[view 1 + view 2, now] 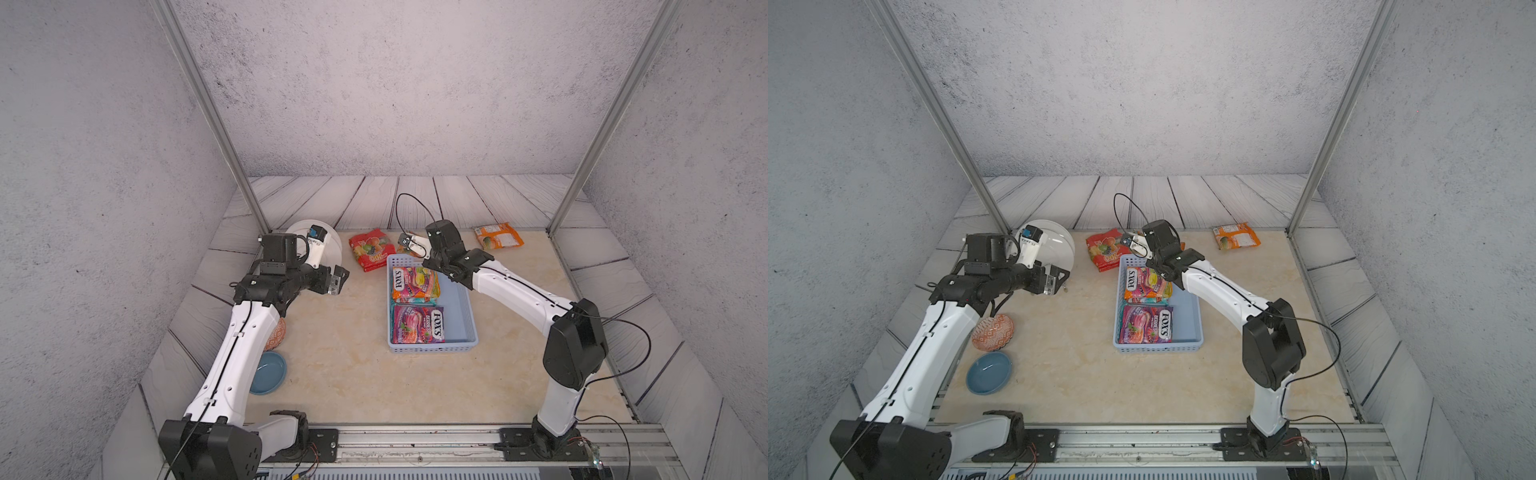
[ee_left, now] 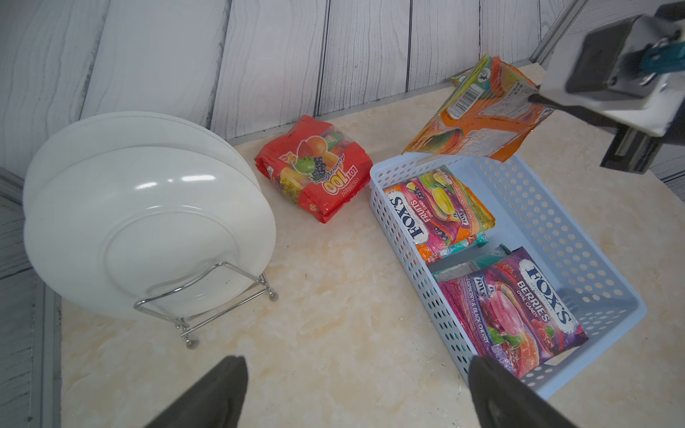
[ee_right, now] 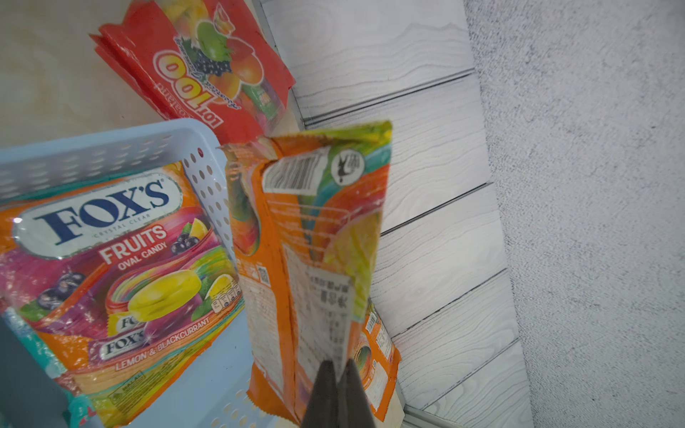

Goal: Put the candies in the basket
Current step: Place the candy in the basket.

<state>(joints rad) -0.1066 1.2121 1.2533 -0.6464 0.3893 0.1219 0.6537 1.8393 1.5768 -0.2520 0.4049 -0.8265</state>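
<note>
Right pincer (image 3: 338,365) clamped, glossy orange bag (image 3: 315,241), barcode back showing

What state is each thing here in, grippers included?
basket, upright, part filled
fruits bag, lying flat in basket
berries bag, lying flat in basket
orange bag, lifted, hanging at basket's far end
right gripper, shut on orange bag
left gripper, open, empty
red bag, lying on table
far orange bag, lying on table
plates, standing on edge
blue bowl, upright, empty
</note>
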